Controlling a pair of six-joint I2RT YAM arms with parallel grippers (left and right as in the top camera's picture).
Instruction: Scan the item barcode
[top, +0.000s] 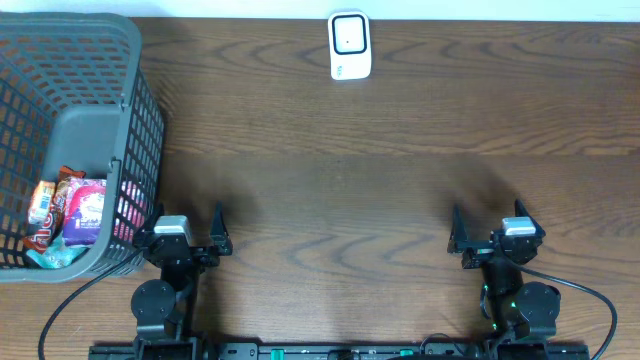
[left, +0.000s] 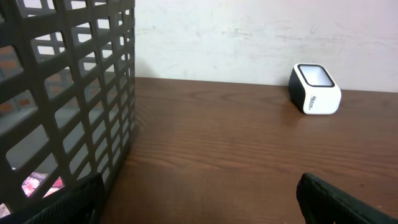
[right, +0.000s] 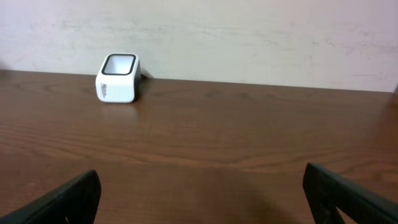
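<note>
We judge the task not yet begun: nothing is picked up, nothing scanned. Our left gripper (top: 188, 216) and right gripper (top: 488, 216) both stand wide open and empty at the near edge of the brown wooden table (top: 340, 190). The colourful snack packets (top: 72, 208) lie in the dark grey plastic lattice basket (top: 150, 110) at the left, and the small white box-shaped scanner (top: 349, 45) sits at the far side. Picking a packet and showing its barcode are left to do.

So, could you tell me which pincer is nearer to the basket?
Left. The left pincer sits right beside the basket; the right pincer is far across the table.
</note>
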